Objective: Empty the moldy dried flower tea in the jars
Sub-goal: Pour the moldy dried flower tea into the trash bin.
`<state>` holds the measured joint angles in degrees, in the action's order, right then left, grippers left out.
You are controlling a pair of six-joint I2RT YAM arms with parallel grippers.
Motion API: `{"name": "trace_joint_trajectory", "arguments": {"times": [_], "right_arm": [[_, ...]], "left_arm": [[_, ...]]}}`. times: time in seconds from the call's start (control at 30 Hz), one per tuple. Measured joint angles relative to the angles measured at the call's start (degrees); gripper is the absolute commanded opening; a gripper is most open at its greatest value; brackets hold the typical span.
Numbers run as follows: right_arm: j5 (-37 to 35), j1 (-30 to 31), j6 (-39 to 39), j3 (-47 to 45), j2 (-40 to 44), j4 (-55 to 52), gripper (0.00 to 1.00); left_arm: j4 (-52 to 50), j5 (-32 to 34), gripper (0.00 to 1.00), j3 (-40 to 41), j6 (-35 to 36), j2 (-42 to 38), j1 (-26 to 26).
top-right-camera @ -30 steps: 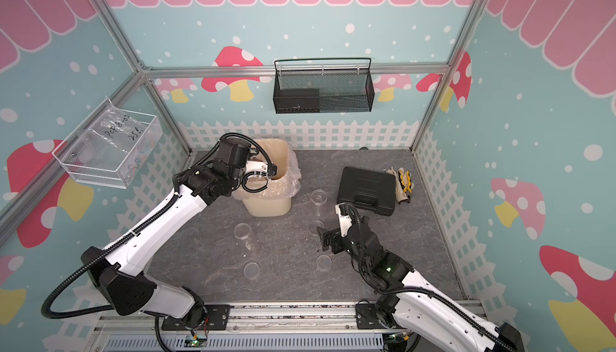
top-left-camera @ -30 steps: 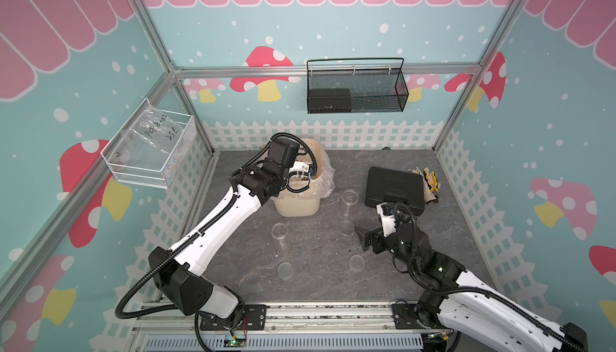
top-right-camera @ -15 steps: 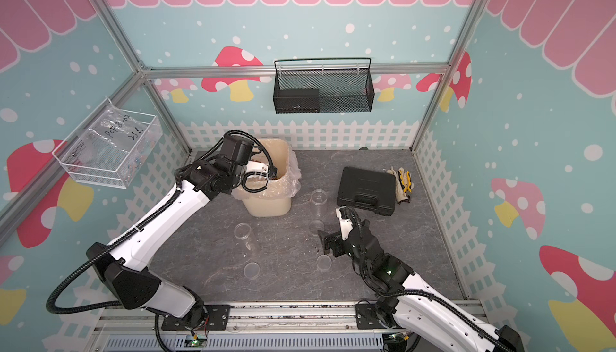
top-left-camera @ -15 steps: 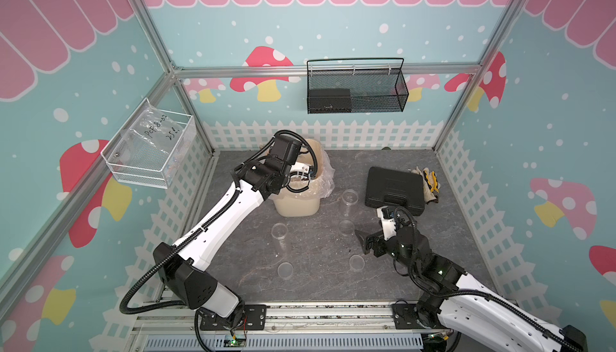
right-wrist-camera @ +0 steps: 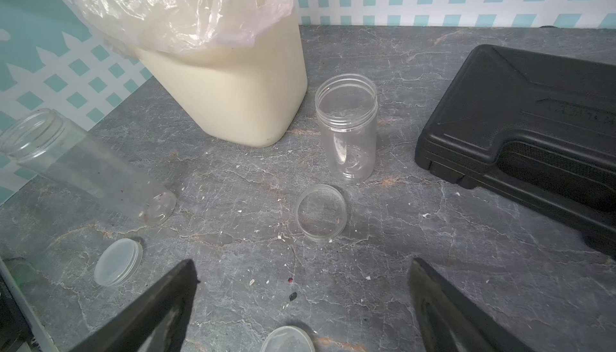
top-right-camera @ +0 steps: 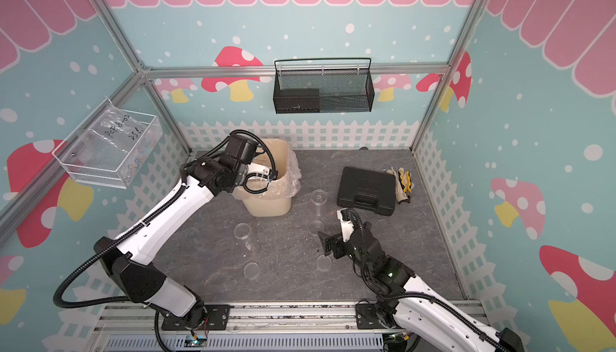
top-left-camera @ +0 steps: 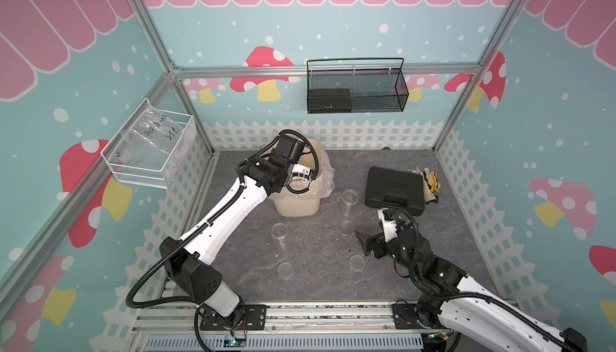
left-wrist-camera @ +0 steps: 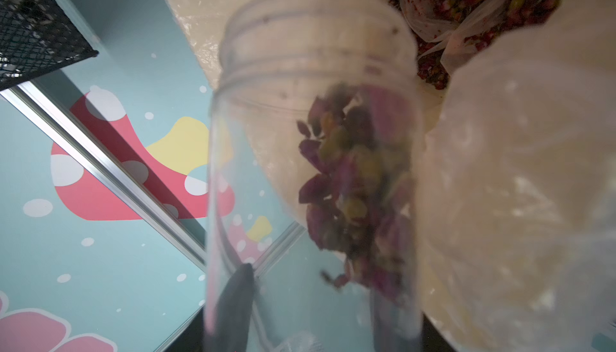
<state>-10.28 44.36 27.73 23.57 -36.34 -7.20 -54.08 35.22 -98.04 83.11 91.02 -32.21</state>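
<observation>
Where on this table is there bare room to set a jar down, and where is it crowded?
Bare: the back strip between the bin and the black case, along the fence, and the front strip between the lids and the rail. Crowded: the middle, where two empty jars, three lids and the open right gripper sit close.

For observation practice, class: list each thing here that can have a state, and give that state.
held jar: tipped over the bin, lid off
dried flower tea: inside the held jar, not yet out
jar by the black case: upright, open, empty
jar by the left arm: upright, open, looks empty
lids: three, off, lying flat
bin: upright, lined
black case: closed
left gripper: jaws shut on the held jar
right gripper: jaws open, empty
</observation>
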Motion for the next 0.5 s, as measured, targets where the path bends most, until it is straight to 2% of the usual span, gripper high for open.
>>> {"name": "trace_joint_trajectory", "arguments": {"times": [0.5], "right_arm": [[0.92, 0.00, 0.22, -1.01, 0.00, 0.85, 1.00]], "left_arm": [[-2.34, -0.96, 0.00, -1.64, -0.20, 1.18, 0.02]]}}
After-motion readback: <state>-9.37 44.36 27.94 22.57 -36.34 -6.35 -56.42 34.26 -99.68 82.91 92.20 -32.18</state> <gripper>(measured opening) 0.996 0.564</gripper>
